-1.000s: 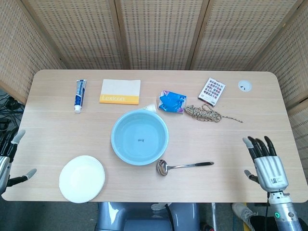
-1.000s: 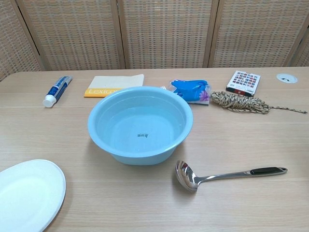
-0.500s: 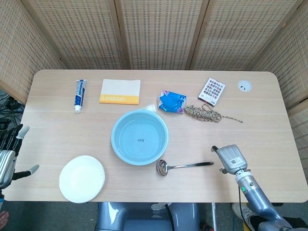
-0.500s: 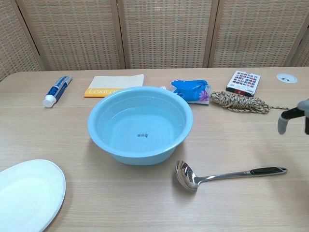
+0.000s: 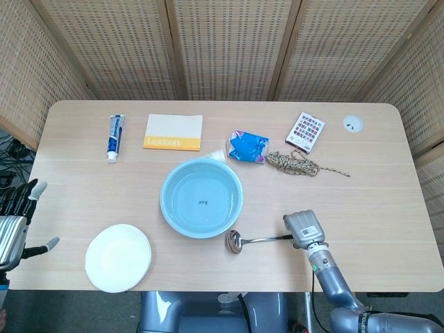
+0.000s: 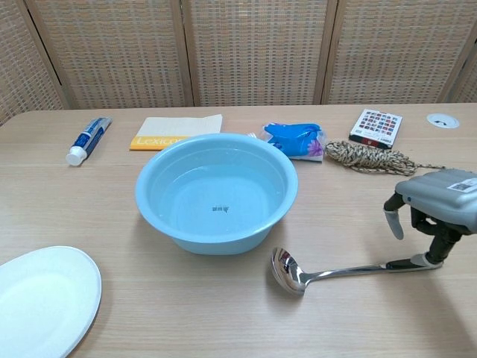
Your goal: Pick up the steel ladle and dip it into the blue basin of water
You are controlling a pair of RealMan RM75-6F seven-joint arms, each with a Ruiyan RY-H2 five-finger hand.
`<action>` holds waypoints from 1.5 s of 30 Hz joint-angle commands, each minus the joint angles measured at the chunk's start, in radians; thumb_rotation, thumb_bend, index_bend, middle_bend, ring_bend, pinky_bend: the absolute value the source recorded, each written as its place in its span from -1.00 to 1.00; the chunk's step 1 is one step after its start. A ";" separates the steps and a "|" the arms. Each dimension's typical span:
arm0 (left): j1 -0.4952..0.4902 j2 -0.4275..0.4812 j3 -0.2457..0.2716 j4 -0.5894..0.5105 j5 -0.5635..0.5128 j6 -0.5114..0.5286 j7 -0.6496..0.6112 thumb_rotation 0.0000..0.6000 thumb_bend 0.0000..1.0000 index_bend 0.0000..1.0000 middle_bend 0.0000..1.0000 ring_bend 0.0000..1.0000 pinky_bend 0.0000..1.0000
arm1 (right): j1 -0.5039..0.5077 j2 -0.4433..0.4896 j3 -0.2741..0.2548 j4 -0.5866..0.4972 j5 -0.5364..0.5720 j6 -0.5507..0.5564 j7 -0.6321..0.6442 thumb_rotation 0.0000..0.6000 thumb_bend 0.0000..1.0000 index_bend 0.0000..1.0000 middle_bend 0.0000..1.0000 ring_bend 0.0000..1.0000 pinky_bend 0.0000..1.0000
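Counted on the table: one steel ladle (image 5: 260,240), one blue basin of water (image 5: 201,198), one white plate (image 5: 118,257), one toothpaste tube (image 5: 115,137), one Lexicon booklet (image 5: 173,132), one blue packet (image 5: 248,146), one patterned card box (image 5: 305,130), one twine bundle (image 5: 295,163). Two hands are seen: right hand (image 5: 303,228), left hand (image 5: 15,225).

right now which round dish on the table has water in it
The blue basin in the middle; the white plate at the front left lies flat and dry.
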 commanded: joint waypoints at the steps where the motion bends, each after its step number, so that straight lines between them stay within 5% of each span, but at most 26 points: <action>1: 0.001 0.002 0.001 0.000 0.001 0.002 -0.005 1.00 -1.00 -1.00 -1.00 -1.00 -1.00 | 0.003 -0.039 -0.007 0.029 0.001 0.025 -0.004 1.00 -0.06 0.10 1.00 1.00 1.00; 22: 0.003 0.006 0.008 0.001 0.012 0.006 -0.016 1.00 -1.00 -1.00 -1.00 -1.00 -1.00 | -0.006 -0.163 -0.048 0.146 -0.003 0.087 -0.008 1.00 -0.02 0.06 1.00 1.00 1.00; 45: 0.000 0.009 0.004 0.002 -0.003 0.001 -0.028 1.00 -1.00 -1.00 -1.00 -1.00 -1.00 | -0.021 -0.201 -0.050 0.238 -0.004 0.067 0.016 1.00 0.01 0.07 1.00 1.00 1.00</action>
